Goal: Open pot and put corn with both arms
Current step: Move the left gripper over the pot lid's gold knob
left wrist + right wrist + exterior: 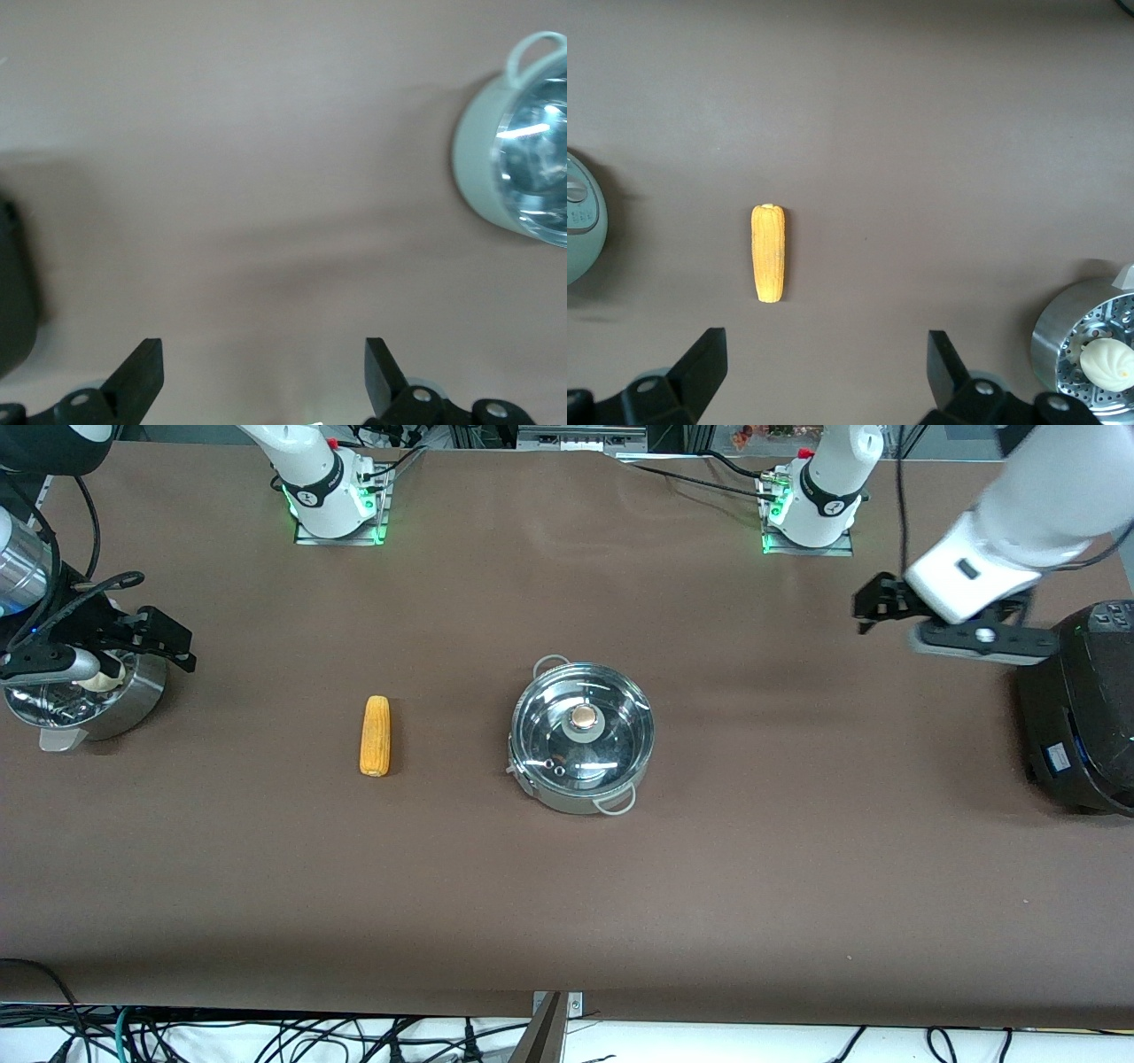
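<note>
Front view: no writing can be read on anything. The pot [581, 737], its glass lid [583, 731] on, sits mid-tabletop, well clear of every edge. The corn [375, 736] lies beside it toward the right arm's end, apart from it, with bare brown tabletop [709, 886] all around both. A steamer pan [84, 695] stands at the edge of the right arm's end, a black cooker [1085, 708] at the edge of the left arm's end. The right gripper [168, 642] hangs over the pan's rim; the left gripper [873, 607] hangs over bare tabletop by the cooker.

Left wrist view: the fingers [142, 376] are spread wide and empty over bare cloth; the pot [518, 150] is well off.

Right wrist view: the fingers [704, 367] are spread wide and empty; the corn [768, 252] lies on open cloth, and a bun [1107, 365] sits in the pan [1063, 323].
</note>
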